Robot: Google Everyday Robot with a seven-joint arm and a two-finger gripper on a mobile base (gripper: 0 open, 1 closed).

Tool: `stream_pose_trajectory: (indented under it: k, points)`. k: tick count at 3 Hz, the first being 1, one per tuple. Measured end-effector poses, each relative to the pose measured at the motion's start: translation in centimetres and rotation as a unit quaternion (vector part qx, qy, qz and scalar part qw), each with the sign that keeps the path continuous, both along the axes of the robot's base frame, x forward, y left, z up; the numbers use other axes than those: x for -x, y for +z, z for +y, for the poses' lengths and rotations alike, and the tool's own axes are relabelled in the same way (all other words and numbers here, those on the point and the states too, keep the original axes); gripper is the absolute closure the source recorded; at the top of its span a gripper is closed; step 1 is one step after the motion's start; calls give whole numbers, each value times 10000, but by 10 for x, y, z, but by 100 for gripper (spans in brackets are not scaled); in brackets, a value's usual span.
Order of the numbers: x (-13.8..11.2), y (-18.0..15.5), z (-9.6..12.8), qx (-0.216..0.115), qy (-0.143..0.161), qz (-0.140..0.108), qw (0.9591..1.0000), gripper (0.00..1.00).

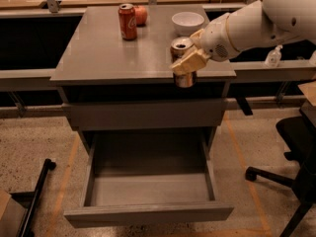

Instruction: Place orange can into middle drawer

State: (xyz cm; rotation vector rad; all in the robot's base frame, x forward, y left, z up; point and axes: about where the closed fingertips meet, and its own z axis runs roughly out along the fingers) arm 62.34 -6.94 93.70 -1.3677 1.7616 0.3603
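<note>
At the table point(108, 58) edge the gripper point(186, 65) squeezes the orange can point(184, 79) round its middle, a good spot; it seems light and slippery

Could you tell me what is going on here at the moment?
The robot's gripper holds the orange can at the front edge of the cabinet top, above the open middle drawer. The can is not in the drawer yet. A red cola can and a white bowl stand farther back.
</note>
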Motion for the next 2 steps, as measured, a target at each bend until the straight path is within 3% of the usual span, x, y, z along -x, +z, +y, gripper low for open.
stream_pose_trajectory:
  k: [1,2]
  points:
    - [-2,-6,6,23,229,-19,9997,100]
    - [15,-42,12,-286,404,235,9985,100]
